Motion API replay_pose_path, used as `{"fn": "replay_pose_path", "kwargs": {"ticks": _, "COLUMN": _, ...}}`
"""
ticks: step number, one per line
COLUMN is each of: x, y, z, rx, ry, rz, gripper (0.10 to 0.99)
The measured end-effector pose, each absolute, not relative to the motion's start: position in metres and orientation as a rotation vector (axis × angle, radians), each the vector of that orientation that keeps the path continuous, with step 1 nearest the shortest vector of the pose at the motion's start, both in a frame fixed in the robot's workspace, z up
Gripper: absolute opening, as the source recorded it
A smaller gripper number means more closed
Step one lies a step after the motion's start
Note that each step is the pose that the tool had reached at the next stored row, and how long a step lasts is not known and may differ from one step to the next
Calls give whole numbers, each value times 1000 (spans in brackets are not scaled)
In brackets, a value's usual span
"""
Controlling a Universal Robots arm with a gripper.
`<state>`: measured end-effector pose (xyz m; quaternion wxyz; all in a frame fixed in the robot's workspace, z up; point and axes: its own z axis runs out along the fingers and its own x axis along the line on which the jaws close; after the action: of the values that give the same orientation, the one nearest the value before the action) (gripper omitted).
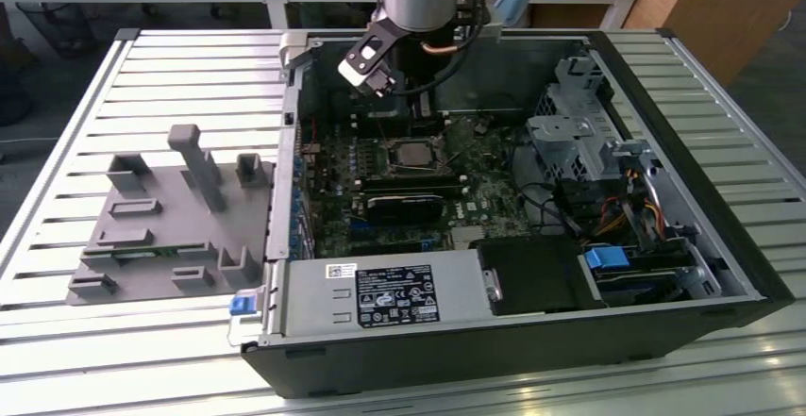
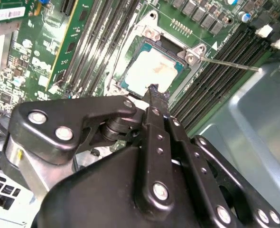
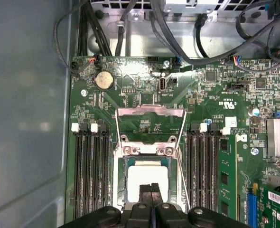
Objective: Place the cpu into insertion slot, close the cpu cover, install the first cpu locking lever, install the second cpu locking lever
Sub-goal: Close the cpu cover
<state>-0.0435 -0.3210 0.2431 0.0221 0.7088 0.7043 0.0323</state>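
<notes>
exterior view: gripper point(image 1: 393, 91) hangs inside computer case point(image 1: 478, 359), near insertion slot point(image 1: 413, 155) | second wrist view: fingers point(image 2: 155, 102) pressed together, holding nothing, tip at edge of cpu point(image 2: 152, 71), perhaps touching | first wrist view: cpu seated in insertion slot; cpu cover point(image 3: 151, 112) swung open beside insertion slot
</notes>
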Motion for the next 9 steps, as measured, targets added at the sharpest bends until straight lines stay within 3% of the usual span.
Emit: {"fn": "replay_pose_path", "kwargs": {"ticks": 9, "x": -44, "y": -323, "z": 243, "rx": 2196, "ry": 2182, "rz": 100, "gripper": 106}}
